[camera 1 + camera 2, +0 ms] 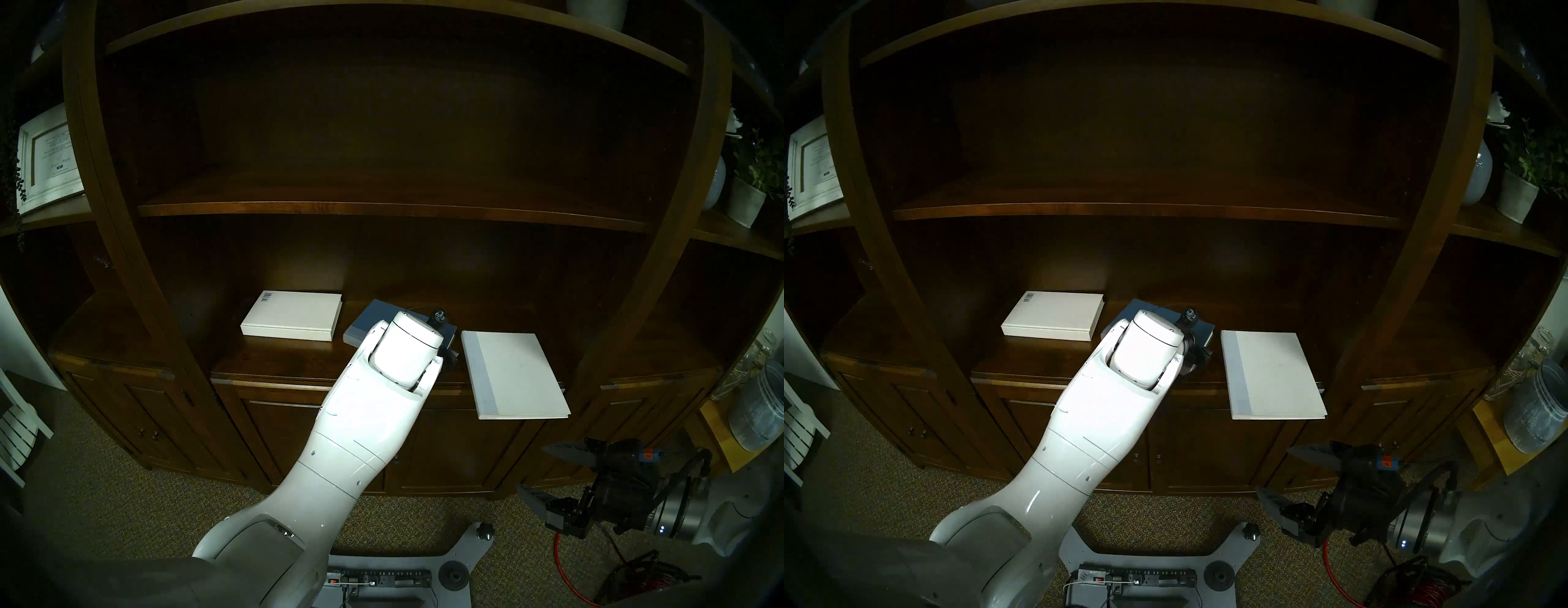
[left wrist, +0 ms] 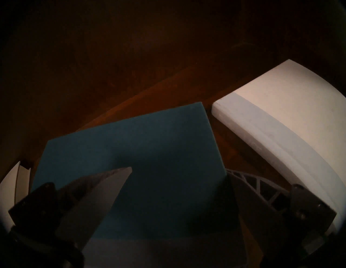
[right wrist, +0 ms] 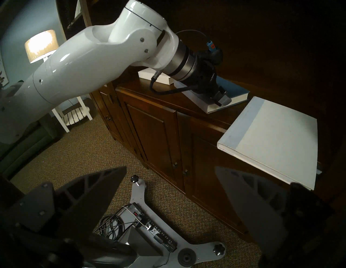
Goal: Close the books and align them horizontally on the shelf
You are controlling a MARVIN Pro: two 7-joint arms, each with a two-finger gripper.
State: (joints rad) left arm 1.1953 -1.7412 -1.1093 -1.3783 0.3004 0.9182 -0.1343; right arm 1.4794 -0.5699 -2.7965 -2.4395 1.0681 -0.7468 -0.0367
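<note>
Dark-brown wooden shelf (image 1: 271,361) carrying three closed books in a rough row. White barcode book (image 1: 292,315) far left, lying flat. Blue book (image 2: 131,149) in the middle, skewed. Left hand (image 2: 176,187) down on the blue book, fingers (image 2: 104,187) spread across its cover, one finger off its right edge; holding nothing. White book with grey-blue spine strip (image 1: 513,373) on the right, near end overhanging the shelf edge. Right hand (image 1: 541,471) low, near the cabinet doors (image 1: 445,450), wide open, holding nothing.
</note>
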